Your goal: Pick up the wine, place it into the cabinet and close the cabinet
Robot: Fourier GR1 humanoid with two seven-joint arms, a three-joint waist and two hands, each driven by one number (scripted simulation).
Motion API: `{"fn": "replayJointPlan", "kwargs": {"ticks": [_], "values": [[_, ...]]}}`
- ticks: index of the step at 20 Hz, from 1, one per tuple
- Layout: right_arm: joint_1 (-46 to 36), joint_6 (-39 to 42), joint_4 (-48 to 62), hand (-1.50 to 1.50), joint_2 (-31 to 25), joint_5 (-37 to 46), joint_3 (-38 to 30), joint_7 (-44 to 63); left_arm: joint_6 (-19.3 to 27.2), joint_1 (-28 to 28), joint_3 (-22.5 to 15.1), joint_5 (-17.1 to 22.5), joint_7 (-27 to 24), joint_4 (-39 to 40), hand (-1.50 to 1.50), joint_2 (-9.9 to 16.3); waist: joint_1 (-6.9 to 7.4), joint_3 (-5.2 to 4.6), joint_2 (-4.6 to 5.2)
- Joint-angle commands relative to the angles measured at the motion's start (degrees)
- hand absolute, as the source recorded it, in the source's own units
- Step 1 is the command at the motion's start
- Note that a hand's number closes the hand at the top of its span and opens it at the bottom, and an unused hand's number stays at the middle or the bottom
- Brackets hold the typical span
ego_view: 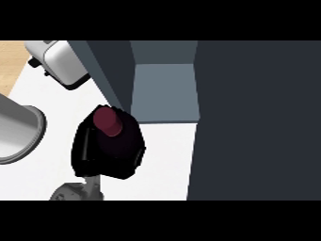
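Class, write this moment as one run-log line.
hand: left hand shut on wine | place: before open cabinet | right hand: not seen

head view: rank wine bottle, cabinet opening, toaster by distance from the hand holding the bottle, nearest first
From the left hand:
1. Wine bottle, in its grasp, dark red top showing above the fingers.
2. Cabinet opening, just up and to the right, past the open door's edge.
3. Toaster, farthest, at the counter's upper left.

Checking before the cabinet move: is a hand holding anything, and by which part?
One hand curls round the wine below its dark-red top; which hand cannot be told.
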Motion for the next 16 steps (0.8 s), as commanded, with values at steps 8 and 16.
{"fn": "replayJointPlan", "kwargs": {"ticks": [8,16], "values": [[-0.91,0.34,-11.42,-1.50,-0.55,-7.39,-3.88,8.45,13.79,-15.90,-2.42,2.15,5.65,10.07,1.50,-0.02,-0.13,-0.04,0.29],[2.99,0.95,-12.70,-1.50,1.11,-4.57,-1.17,6.40,19.27,-20.16,-6.76,5.82,-2.41,22.65,1.50,-0.02,-1.00,-0.07,0.25]]}}
